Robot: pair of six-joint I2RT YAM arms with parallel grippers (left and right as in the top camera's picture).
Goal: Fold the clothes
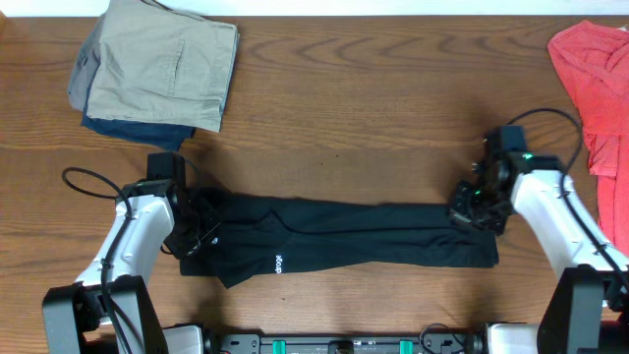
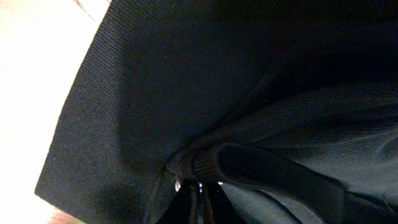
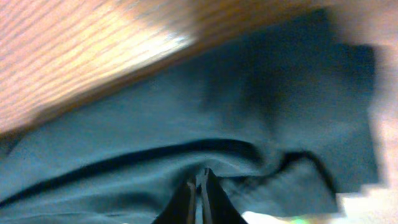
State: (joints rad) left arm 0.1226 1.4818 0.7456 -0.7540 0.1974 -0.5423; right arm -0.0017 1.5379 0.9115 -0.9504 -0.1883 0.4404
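Observation:
The black T-shirt (image 1: 344, 241) lies on the table as a long, narrow folded band, with small white lettering (image 1: 278, 263) near its left part. My left gripper (image 1: 197, 228) is at the shirt's left end, shut on a bunched fold of the black fabric (image 2: 205, 162). My right gripper (image 1: 472, 208) is at the shirt's right end, its fingers pressed together just above the fabric (image 3: 200, 177). The white collar tag is hidden.
A stack of folded clothes, khaki (image 1: 162, 64) over dark blue (image 1: 133, 128), lies at the back left. A red garment (image 1: 595, 84) lies at the back right edge. The wooden table (image 1: 373, 108) stretches behind the shirt.

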